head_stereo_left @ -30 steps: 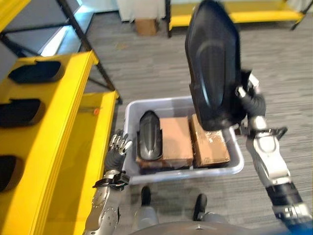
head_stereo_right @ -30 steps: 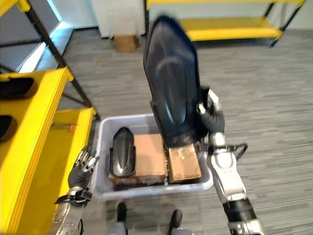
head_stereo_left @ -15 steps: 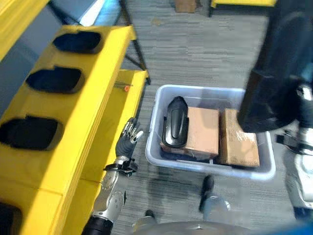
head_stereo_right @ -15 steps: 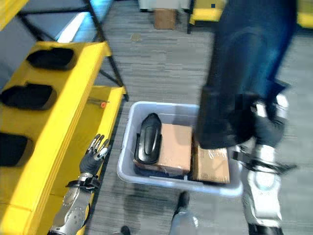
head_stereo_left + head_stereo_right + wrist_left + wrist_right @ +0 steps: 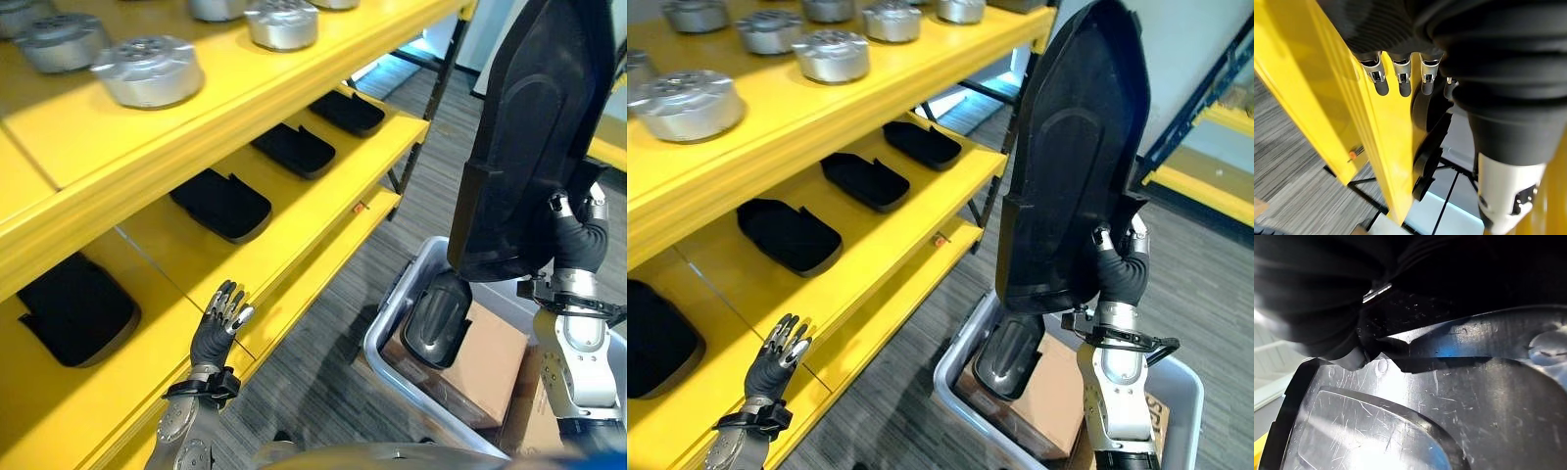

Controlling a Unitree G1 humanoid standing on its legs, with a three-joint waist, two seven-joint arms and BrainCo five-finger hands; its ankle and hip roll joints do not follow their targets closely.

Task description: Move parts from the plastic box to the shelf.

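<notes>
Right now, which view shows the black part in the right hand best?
The right eye view: the whole black part shows, held upright by the right hand at its lower edge. The left eye view cuts off its top; the right wrist view shows a close scratched patch.

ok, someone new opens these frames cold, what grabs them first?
Most likely the big black moulded part, held upright in the right hand above the grey plastic box, where a smaller black part and cardboard boxes lie. Next, the yellow shelf on the robot's left: black parts on its middle level, round metal parts on top. The left hand is open beside it.
</notes>
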